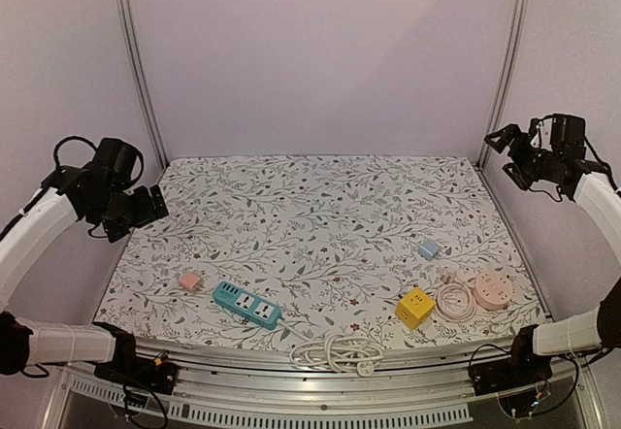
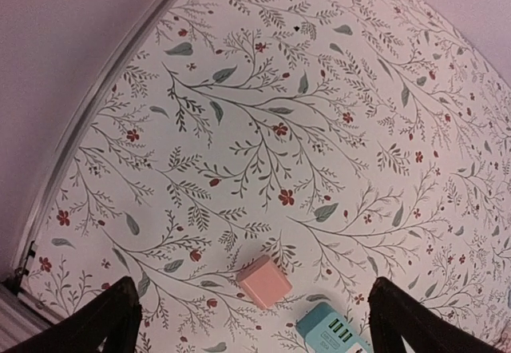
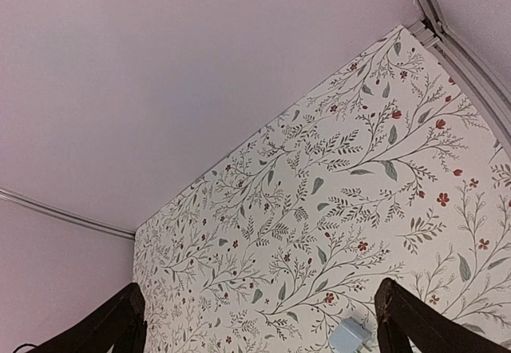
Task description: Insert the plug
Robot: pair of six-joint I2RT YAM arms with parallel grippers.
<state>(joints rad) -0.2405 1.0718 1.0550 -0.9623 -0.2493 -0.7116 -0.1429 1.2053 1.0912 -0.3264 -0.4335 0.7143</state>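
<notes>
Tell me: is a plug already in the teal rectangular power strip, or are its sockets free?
Free. The teal rectangular power strip shows bare sockets; the small pink cube plug lies apart, beside it.

A small pink cube plug lies near the surface's front-left corner, just left of a teal power strip (sockets up, lying at an angle).

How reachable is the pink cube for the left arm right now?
Likely yes. The left hand hangs open above the mat, with the pink cube lying bare below and ahead of it. Only the teal strip sits close beside the cube, not touching, and nothing covers it.
</notes>
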